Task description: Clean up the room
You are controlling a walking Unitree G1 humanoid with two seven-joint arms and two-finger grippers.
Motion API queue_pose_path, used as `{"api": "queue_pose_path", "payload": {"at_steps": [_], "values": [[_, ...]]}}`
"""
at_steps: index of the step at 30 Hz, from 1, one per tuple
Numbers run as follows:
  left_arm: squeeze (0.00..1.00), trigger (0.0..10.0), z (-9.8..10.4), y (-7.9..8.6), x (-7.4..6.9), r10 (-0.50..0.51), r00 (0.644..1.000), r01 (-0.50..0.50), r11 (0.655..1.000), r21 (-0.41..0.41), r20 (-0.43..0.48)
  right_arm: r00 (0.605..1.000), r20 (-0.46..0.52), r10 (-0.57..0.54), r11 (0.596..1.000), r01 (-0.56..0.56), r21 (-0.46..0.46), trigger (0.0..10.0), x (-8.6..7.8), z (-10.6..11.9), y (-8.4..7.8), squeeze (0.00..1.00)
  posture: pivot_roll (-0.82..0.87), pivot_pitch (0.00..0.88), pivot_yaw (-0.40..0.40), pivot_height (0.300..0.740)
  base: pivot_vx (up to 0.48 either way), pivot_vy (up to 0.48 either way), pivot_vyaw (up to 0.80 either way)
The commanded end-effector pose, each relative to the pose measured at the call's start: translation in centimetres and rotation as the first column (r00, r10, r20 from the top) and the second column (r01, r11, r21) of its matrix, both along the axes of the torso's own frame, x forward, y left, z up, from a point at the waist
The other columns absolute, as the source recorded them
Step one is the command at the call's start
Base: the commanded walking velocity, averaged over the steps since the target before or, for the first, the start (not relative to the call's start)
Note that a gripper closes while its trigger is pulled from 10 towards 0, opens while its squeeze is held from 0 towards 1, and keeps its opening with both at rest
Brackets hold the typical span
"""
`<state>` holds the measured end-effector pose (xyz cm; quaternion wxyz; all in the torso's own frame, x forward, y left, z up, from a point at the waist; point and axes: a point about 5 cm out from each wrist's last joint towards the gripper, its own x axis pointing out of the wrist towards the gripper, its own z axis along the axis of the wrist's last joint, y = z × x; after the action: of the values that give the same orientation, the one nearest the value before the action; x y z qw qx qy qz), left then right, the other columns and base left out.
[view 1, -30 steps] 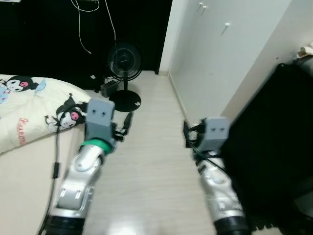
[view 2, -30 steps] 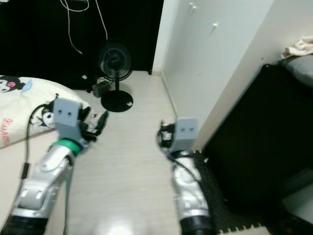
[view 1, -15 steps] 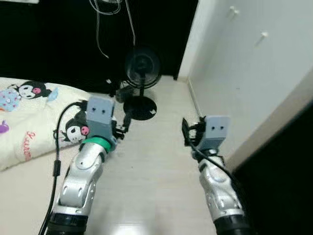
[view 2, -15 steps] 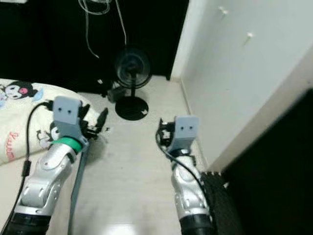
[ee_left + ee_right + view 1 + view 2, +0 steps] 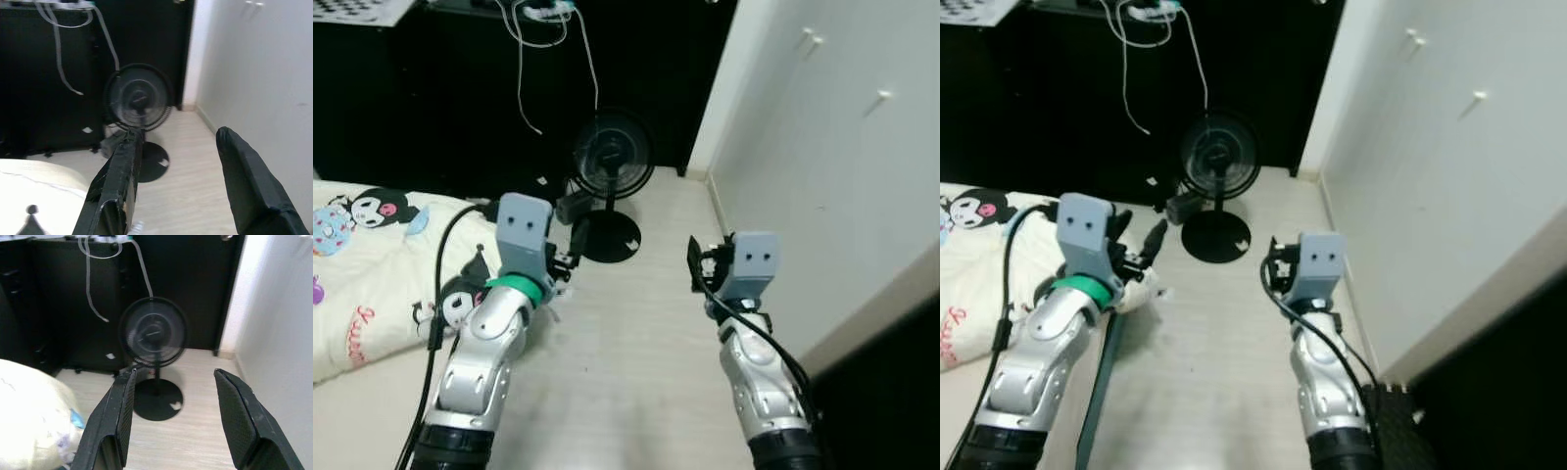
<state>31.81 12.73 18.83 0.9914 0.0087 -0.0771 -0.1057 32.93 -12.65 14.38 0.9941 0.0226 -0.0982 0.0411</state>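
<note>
My left gripper [image 5: 178,186] is raised over the pale floor with its two black fingers spread and nothing between them. My right gripper [image 5: 173,423] is held up beside it, likewise open and empty. A cream blanket [image 5: 372,264] printed with cartoon characters lies on a low bed at the left, its edge just under my left arm. Something small and white [image 5: 1141,294] lies on the floor by the blanket's edge, too blurred to name.
A black standing fan [image 5: 612,181] stands ahead on a round base [image 5: 610,238], a small dark box [image 5: 570,208] beside it. White cables [image 5: 533,59] hang down a black cabinet [image 5: 411,98] behind. White cupboard doors [image 5: 832,157] line the right side. A black mat [image 5: 1396,431] lies at the lower right.
The camera has swung left and forward: the fan is nearer and more central, and the dark furniture on the right has slid partly out of the picture. Both arms keep the same raised pose.
</note>
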Motion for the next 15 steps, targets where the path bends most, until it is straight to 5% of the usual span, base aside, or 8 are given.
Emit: {"api": "queue_pose_path", "payload": {"at_steps": [1,12,15], "values": [[0.0,10.0,-0.51,0.07,-0.06,0.002,1.0,-0.002,1.0,0.007,-0.014,1.0,-0.018,0.001,1.0,-0.001,-0.007,10.0,-0.12,-0.5,-0.01,0.0,0.02,0.055,-0.003,0.74,0.465,0.0,0.0],[0.0,10.0,-0.72,0.01,-0.15,0.002,1.0,-0.002,1.0,-0.002,-0.025,1.0,-0.016,0.021,1.0,-0.021,-0.003,10.0,-0.19,-0.48,0.24,0.0,0.02,0.055,-0.005,0.74,0.429,0.0,0.0],[0.0,10.0,-1.07,-0.08,-0.34,-0.006,0.999,0.006,1.0,-0.006,-0.042,1.0,-0.018,0.025,1.0,-0.025,-0.004,10.0,-0.24,-0.55,0.26,0.0,0.01,0.058,-0.005,0.74,0.0,0.0,0.0]]}}
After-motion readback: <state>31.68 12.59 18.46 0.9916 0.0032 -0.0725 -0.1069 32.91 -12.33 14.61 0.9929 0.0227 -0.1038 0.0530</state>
